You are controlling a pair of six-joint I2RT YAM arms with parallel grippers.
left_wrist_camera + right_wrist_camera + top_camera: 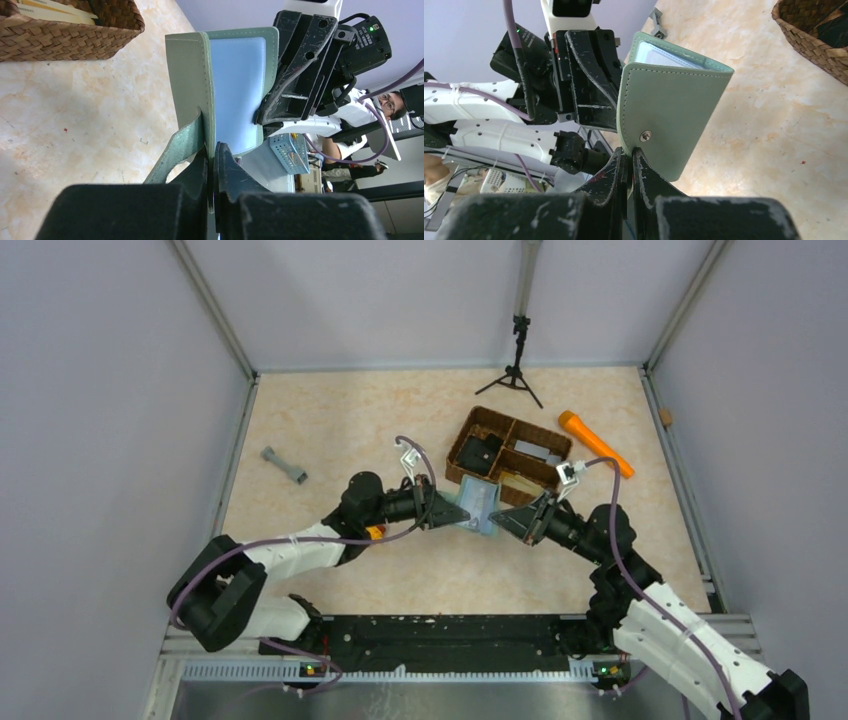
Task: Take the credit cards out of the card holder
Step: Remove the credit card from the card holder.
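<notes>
Holder (478,506) hangs above the table (330,420) centre, beside the basket (456,453); left gripper (447,513) and right gripper (510,521) are clamped on its opposite edges; anchor one grip; draw cards straight along their sleeve.

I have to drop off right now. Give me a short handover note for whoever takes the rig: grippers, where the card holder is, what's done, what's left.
Left gripper: shut on one edge of the card holder.
Right gripper: shut on the opposite edge, near the snap.
Card holder: held off the table between the two arms, just in front of the basket. Its strap hangs loose and the pale inside shows.
Done: holder lifted and pinched from both sides.
Left: no card is out that I can see. Spread the holder further, then pull the cards.
</notes>
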